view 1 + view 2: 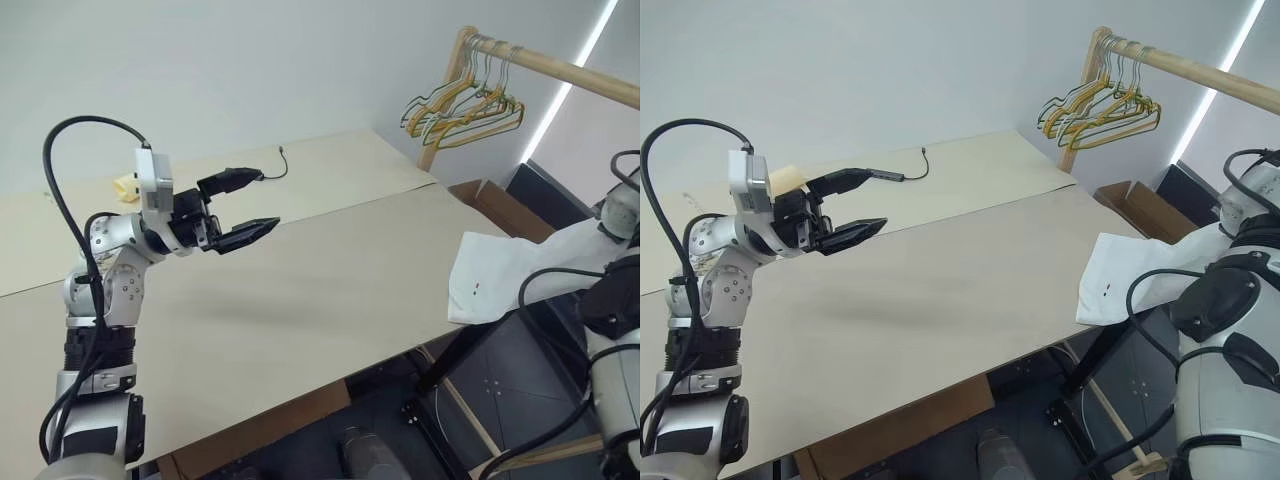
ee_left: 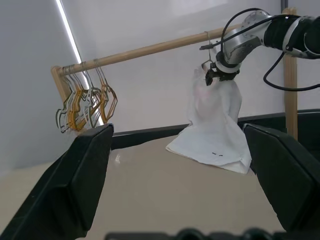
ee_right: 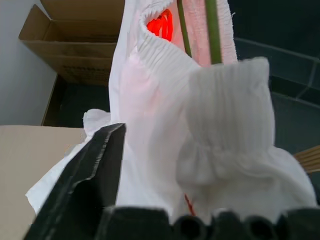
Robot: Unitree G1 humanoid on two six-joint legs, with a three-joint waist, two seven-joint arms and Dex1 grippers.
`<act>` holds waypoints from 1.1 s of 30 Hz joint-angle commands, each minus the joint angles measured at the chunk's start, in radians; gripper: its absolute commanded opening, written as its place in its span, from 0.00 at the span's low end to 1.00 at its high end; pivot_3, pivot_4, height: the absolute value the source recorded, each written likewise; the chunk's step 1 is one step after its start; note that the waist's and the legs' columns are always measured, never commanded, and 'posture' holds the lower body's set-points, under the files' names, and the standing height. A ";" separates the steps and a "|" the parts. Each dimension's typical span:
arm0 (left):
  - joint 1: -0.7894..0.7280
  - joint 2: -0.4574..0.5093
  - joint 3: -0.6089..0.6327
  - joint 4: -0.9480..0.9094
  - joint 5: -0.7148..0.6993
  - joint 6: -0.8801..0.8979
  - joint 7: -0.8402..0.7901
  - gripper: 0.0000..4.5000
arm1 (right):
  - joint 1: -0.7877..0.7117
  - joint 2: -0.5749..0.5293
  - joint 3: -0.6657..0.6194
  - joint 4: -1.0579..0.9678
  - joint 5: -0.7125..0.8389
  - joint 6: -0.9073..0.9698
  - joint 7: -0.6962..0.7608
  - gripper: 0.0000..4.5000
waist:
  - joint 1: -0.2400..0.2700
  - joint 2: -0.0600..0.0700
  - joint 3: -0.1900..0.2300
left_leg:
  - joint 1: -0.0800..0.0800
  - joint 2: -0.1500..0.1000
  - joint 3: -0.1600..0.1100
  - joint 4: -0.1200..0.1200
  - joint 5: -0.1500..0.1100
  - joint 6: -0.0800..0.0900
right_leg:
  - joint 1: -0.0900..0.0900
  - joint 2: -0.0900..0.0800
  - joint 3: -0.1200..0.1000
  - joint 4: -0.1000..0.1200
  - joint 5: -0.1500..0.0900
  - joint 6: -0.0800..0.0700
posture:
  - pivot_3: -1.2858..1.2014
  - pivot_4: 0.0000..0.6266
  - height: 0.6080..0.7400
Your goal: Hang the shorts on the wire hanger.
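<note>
Left wrist view: shorts (image 2: 215, 125) hanging from the wooden rail (image 2: 150, 50) by the wire hanger (image 3: 213, 30), whose thin wires pass through the gathered waistband; lower hem draped onto the far corner of the counter (image 1: 300, 280).

Right gripper (image 2: 216, 77) at the waistband, fingers spread wide with bunched elastic lying between them, apparently not pinched. Left gripper (image 1: 268, 198) above the middle of the counter, well apart from the garment, fingers open and empty.

Handling, as a judgement: light, limp fabric, likely to sag, fold and slide along smooth wire; not fragile. Best taken at the ribbed waistband, where the gathered elastic gives bulk for a firm pinch; a hold on the loose leg cloth probably only stretches or drags it. Thin hanger apt to swing on its hook under any tug.

Containers: open cardboard box (image 1: 500, 205) just beyond the counter's end, below the rail; contents not discernible. Bunched yellow hangers (image 1: 465, 105) at the rail's other end, near its upright post.
</note>
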 commanded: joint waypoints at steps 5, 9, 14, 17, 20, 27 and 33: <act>0.003 0.004 0.019 -0.031 -0.028 -0.004 -0.008 1.00 | 0.030 0.029 0.167 -0.164 -0.083 -0.028 -0.022 0.99 | 0.000 0.000 0.000 | 0.000 0.000 0.000 0.000 0.000 0.000 | 0.000 0.000 0.001 0.000 0.000 0.000 | 0.44 0.00 1.00; 0.009 0.008 0.019 -0.027 -0.025 -0.006 -0.012 1.00 | 0.067 0.082 0.346 -0.319 -0.216 -0.057 -0.060 0.99 | -0.001 0.001 0.000 | 0.001 0.000 0.000 0.000 0.000 0.000 | -0.001 0.000 0.002 0.001 0.000 0.000 | 0.44 0.00 1.00; 0.008 0.011 0.021 -0.028 -0.025 -0.005 -0.011 1.00 | 0.121 0.121 0.574 -0.483 -0.392 -0.160 -0.042 0.99 | -0.001 0.001 0.001 | 0.002 -0.001 0.001 -0.001 0.000 0.001 | -0.001 0.001 0.004 0.002 0.001 0.001 | 0.44 0.00 1.00; 0.021 0.022 0.031 -0.026 -0.022 -0.006 -0.011 1.00 | 0.141 0.127 0.677 -0.504 -0.466 -0.235 0.000 0.99 | 0.001 0.001 0.001 | 0.001 -0.001 0.001 -0.001 0.000 0.000 | -0.001 0.001 0.004 0.001 0.001 0.002 | 0.45 0.00 1.00; 0.053 0.039 0.039 -0.028 0.002 -0.016 0.013 1.00 | 0.176 0.129 0.774 -0.538 -0.509 -0.328 0.103 0.99 | 0.002 0.001 0.001 | 0.001 -0.001 0.001 -0.001 0.000 0.001 | -0.001 0.000 0.004 0.000 0.001 0.002 | 0.45 0.00 1.00; 0.183 0.121 0.042 -0.066 0.106 -0.004 0.105 1.00 | 0.288 0.245 0.795 -0.725 -0.341 -0.476 0.511 0.99 | 0.005 0.001 0.001 | 0.002 0.000 0.000 -0.001 0.000 0.001 | -0.001 0.001 0.004 0.001 0.002 0.002 | 0.47 0.00 1.00; 0.342 0.164 0.103 -0.132 0.124 -0.011 0.164 1.00 | 0.421 0.245 0.890 -0.866 -0.224 -0.526 0.925 0.99 | 0.053 0.000 0.001 | 0.001 0.001 0.000 -0.001 0.000 0.001 | -0.001 0.001 0.003 0.000 0.002 0.002 | 0.49 0.00 1.00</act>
